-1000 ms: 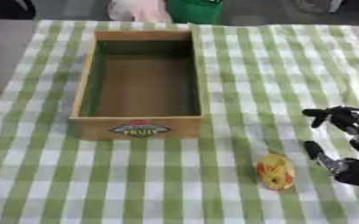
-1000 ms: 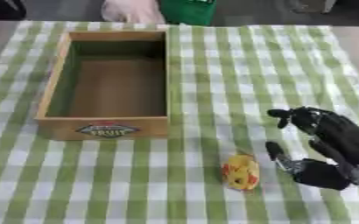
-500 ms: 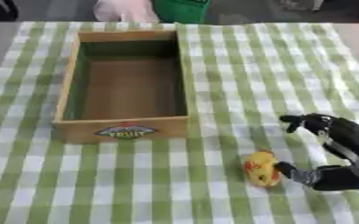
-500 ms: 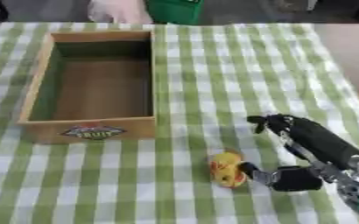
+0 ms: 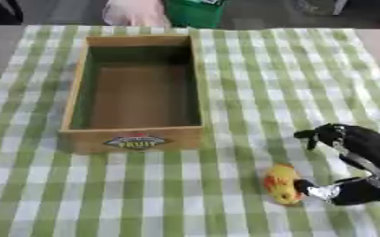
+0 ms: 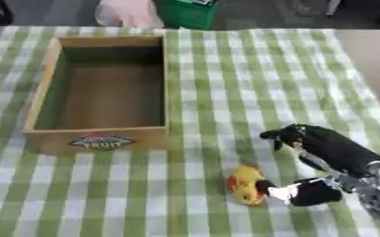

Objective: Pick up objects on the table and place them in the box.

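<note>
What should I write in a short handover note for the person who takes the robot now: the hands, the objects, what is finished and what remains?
Right hand: at the right side of the cloth, fingers spread, thumb tip touching the yellow-and-red fruit; not yet closed on it.
Left hand: not in view.
Fruit: lying on the green checked tablecloth, in front of the wooden box and to its right.
Box: holds nothing that can be seen.
Done: the hand has reached the fruit.
Left: close the hand on the fruit, lift it, carry it left and away to the box, and release it inside.
</note>
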### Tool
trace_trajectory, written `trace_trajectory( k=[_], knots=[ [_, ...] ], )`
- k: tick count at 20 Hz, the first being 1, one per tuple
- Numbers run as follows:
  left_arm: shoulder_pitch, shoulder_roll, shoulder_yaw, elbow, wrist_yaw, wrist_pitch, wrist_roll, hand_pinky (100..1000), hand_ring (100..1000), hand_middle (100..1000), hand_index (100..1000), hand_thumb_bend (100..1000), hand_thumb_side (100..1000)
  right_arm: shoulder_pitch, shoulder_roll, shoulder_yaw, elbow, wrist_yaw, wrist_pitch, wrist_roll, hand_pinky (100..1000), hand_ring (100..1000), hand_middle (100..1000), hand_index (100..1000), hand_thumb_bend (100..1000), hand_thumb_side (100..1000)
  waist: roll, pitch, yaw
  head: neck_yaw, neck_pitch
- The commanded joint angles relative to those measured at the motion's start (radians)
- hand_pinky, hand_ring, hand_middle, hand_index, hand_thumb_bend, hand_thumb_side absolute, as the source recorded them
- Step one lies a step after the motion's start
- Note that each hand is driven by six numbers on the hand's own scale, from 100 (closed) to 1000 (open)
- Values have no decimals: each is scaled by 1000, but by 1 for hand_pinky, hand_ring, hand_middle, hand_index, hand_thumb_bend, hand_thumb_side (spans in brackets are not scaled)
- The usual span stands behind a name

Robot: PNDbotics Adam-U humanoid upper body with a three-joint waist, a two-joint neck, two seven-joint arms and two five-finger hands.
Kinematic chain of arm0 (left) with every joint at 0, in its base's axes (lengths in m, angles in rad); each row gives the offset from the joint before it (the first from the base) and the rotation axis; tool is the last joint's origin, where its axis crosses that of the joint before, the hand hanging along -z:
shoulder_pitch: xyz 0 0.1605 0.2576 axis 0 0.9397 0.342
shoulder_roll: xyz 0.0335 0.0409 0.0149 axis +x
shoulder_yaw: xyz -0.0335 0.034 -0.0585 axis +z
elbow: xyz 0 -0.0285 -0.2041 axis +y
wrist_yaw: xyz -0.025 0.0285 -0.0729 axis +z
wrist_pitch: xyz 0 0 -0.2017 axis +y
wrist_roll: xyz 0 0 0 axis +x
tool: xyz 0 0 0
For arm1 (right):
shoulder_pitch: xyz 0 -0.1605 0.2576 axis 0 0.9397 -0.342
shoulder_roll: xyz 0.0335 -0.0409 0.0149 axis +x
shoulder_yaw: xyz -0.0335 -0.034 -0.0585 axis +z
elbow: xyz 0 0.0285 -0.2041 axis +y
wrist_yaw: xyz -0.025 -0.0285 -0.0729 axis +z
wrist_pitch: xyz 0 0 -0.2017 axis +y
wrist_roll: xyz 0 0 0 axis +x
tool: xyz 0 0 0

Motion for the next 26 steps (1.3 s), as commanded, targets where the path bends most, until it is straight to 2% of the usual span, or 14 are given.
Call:
trace_trajectory(
  k=[1, 10, 13, 19, 23, 26],
  knots=[
    [-2, 27, 1, -17, 1, 0, -4, 447, 427, 496, 689, 100, 693, -5, -56, -17, -15, 11, -9, -15, 728, 805, 624, 927, 360, 677, -3, -19, -3, 5, -13],
    [-1, 33, 5, -17, -3, 2, -3, 447, 428, 497, 689, 100, 695, 6, -85, -93, -15, -23, -52, -146, 728, 797, 615, 908, 325, 749, -9, -24, -24, 23, -8],
    [0, 35, 5, -17, -4, 3, -3, 447, 428, 497, 689, 100, 695, 7, -102, -103, -15, -39, -72, -167, 729, 799, 621, 915, 332, 759, -8, -26, -30, 29, -8],
    [11, 41, 2, -17, -5, 4, -5, 448, 428, 497, 690, 100, 697, 7, -146, -74, -15, -67, -118, -127, 741, 815, 693, 934, 378, 754, -5, -38, -40, 39, 5],
    [20, 46, -1, -17, -5, 5, -8, 448, 429, 497, 690, 100, 699, -6, -159, -48, -15, -77, -140, -94, 746, 825, 733, 939, 397, 732, 1, -53, -52, 45, 25],
    [24, 49, -4, -17, -4, 6, -9, 448, 429, 498, 690, 100, 699, -17, -162, -23, -15, -83, -153, -62, 746, 827, 740, 941, 372, 731, 7, -63, -64, 47, 40]
  ],
)
